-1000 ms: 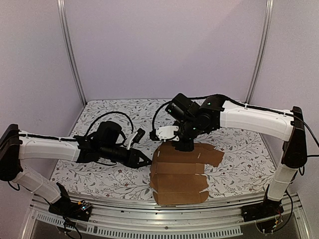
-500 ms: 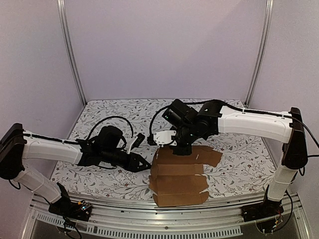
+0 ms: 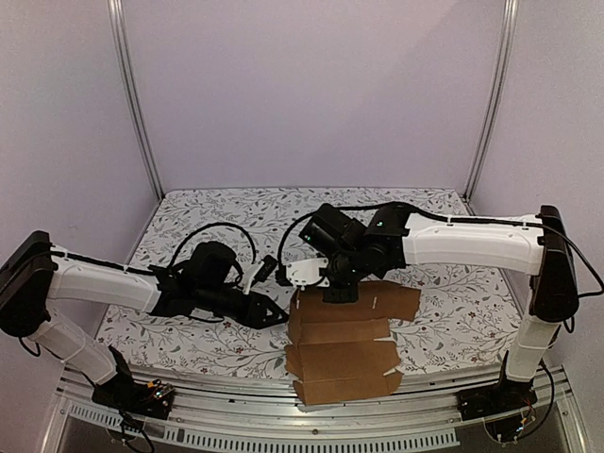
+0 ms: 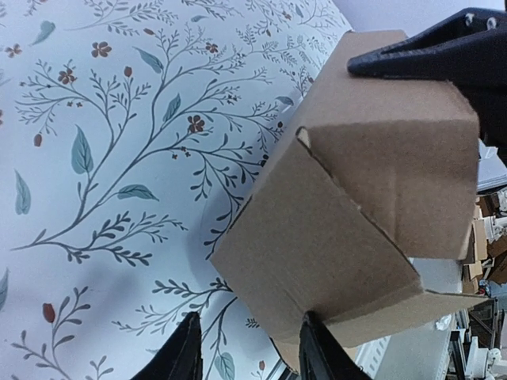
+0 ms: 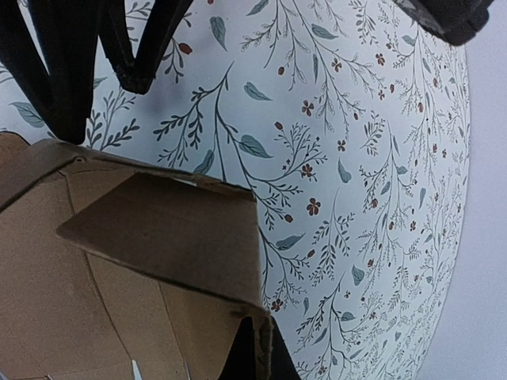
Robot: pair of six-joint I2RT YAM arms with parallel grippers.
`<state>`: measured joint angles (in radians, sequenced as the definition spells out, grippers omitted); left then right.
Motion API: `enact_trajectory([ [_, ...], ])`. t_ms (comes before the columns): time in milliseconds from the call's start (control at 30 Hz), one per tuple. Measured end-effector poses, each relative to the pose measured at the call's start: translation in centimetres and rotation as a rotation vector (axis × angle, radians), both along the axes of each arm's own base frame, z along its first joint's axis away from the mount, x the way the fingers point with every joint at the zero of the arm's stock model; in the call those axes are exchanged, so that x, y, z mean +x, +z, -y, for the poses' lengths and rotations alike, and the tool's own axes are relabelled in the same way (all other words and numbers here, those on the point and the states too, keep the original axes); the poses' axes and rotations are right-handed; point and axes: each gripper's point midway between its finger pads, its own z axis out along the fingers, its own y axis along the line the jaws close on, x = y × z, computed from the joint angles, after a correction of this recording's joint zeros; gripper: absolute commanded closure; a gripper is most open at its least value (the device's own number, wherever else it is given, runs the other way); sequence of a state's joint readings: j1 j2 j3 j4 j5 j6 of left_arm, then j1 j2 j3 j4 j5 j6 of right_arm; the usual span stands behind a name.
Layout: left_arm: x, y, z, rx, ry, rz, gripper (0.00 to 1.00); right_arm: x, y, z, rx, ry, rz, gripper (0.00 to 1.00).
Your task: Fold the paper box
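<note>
The paper box [image 3: 342, 342] is a creased brown cardboard sheet, partly folded, lying at the centre front of the table. My right gripper [image 3: 336, 294] is shut on its raised far-left flap; in the right wrist view [image 5: 265, 348] the fingers pinch the cardboard edge [image 5: 166, 229]. My left gripper [image 3: 280, 319] is open just beside the box's left edge. In the left wrist view [image 4: 249, 348] a corner of the box [image 4: 348, 214] hangs over the gap between the fingers, and one fingertip [image 4: 317, 348] touches its underside.
The floral tablecloth [image 3: 208, 222] covers the table. The box's near end reaches over the metal front rail [image 3: 236, 401]. Purple walls and two upright metal posts [image 3: 132, 104] close the back and sides. The arms' cables loop above the middle.
My right gripper has moved down a little, and the box's near end has shifted toward the front edge. My left gripper has stayed low by the box's left edge.
</note>
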<state>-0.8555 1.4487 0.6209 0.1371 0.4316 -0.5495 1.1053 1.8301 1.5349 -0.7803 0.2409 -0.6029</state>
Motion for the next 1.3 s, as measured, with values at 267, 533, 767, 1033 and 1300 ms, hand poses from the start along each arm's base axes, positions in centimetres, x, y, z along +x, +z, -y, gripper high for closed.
enact_trajectory([
  [267, -0.3, 0.0, 0.2, 0.000, -0.013, 0.003, 0.58, -0.2, -1.2, 0.1, -0.034, -0.002, 0.028, 1.00],
  [533, -0.7, 0.0, 0.4, 0.000, -0.026, 0.005, 0.58, -0.4, -1.8, 0.3, -0.059, -0.006, 0.072, 1.00],
  [767, -1.4, 0.0, 0.7, 0.001, -0.046, 0.005, 0.57, -0.8, -2.6, 0.3, -0.073, -0.007, 0.130, 1.00],
  [1033, -1.6, -0.1, 0.6, 0.008, -0.049, 0.022, 0.57, -0.6, -1.4, 0.2, -0.040, -0.020, 0.243, 1.00],
  [1300, -1.4, -0.3, 0.4, 0.020, -0.039, 0.034, 0.57, -0.2, -0.1, -0.4, -0.005, -0.030, 0.378, 1.00],
])
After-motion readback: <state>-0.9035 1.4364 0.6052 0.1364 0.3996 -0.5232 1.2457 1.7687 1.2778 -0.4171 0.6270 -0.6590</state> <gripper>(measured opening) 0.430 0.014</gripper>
